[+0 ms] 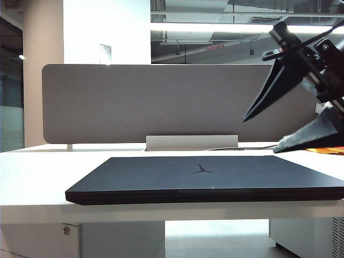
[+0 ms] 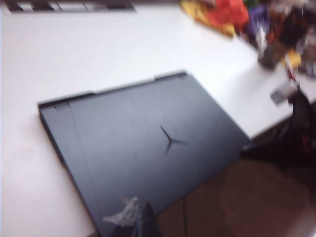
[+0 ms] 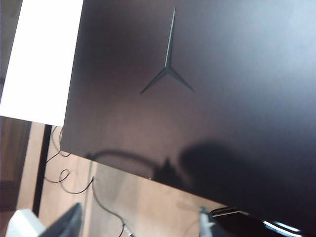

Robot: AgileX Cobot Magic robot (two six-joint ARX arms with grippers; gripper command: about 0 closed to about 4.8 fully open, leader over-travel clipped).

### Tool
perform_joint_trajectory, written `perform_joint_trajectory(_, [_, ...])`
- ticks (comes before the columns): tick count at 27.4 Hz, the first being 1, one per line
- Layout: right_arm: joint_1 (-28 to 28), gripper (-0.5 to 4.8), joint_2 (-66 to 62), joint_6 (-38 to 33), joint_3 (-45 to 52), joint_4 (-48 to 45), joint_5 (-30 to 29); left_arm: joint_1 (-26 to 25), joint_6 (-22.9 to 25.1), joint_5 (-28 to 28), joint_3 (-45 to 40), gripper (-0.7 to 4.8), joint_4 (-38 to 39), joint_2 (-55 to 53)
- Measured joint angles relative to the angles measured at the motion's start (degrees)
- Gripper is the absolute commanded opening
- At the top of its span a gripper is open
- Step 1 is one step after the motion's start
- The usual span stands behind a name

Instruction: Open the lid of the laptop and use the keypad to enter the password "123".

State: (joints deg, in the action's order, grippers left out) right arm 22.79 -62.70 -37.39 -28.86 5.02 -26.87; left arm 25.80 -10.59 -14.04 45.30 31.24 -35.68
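The laptop lies at the front edge of the white surface, lid down. The right hand hangs spread at three o'clock above it. The left hand is blurred; it holds nothing, but whether it is open or shut is unclear.

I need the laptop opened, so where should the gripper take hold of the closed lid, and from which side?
Take the lid at its front edge, from the near side; the hinge seems to be at the back. The right gripper hangs open over its right end.
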Motion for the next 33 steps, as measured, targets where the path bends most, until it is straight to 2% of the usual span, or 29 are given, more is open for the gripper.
perform_joint_trajectory(8, [0.63, 2.88, -0.04, -4.44, 1.53, -0.24, -4.79, 7.85, 0.7, 6.97, 0.48, -0.05, 1.36, -3.98])
perform_joint_trajectory(11, [3.98, 2.87, -0.04, -8.13, 5.86, -3.54, -4.35, 11.93, 0.72, 10.84, 0.48, -0.05, 1.33, -4.85])
perform_joint_trajectory(13, [8.61, 2.72, -0.07, -13.73, 9.46, -9.9, -1.33, 14.27, 0.76, 13.18, 0.48, -0.05, 1.31, -4.94])
perform_joint_trajectory(16, [16.24, 2.6, -0.61, -19.26, 11.02, -19.56, 8.07, 14.69, 0.74, 13.73, 0.59, -0.05, 1.33, -5.01])
perform_joint_trajectory(18, [18.99, 2.61, -4.42, -21.62, 10.69, -24.3, 10.4, 14.71, 0.76, 13.66, 0.57, -0.05, 1.6, -5.2])
perform_joint_trajectory(24, [19.34, 2.61, -15.67, -27.98, 10.84, -36.92, 10.34, 14.69, 2.23, 13.7, 0.59, -0.05, 2.86, -5.2])
perform_joint_trajectory(33, [18.82, 2.54, -21.59, -31.5, 10.8, -42.93, 15.58, 14.69, 2.93, 13.7, 0.59, -0.05, 4.61, -5.2])
